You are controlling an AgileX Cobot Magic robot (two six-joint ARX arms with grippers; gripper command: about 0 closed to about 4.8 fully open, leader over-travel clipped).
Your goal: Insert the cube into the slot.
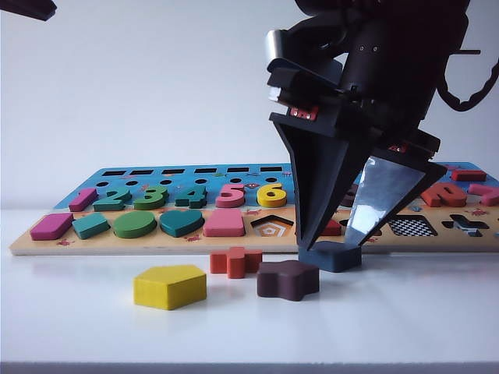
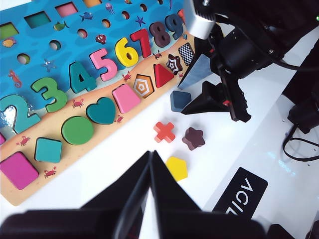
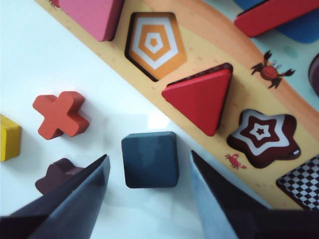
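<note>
Right claw [image 3: 149,199]: I'm holding it open, fingers straddling the cube [image 3: 150,159] on the table [image 3: 60,59], gripping nothing.
Left claw [image 2: 149,169]: I'm keeping it closed, empty, well apart.
Slot [image 3: 304,184]: lying unfilled.

Plain pale grey wall [image 1: 156,78], glossy white table [image 1: 78,327], soft even light, faint reflections

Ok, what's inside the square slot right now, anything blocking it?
The slot shows only its checkered floor; part of it runs out of the right wrist view. The cube lies on the table between the open right gripper's fingers. The left gripper hangs shut, away.
</note>
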